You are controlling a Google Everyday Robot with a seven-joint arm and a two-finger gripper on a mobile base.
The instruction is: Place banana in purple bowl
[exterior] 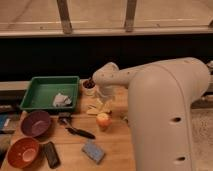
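The banana is a pale yellow shape lying on the wooden table, just behind a round orange fruit. My gripper hangs from the white arm straight over the banana, and its lower end hides part of the fruit. The purple bowl stands at the table's left, well to the left of the gripper, with nothing visible inside it.
A green tray holding a crumpled white cloth is at the back left. A small cup stands beside it. An orange-brown bowl, a black brush, a dark flat object and a blue sponge lie in front.
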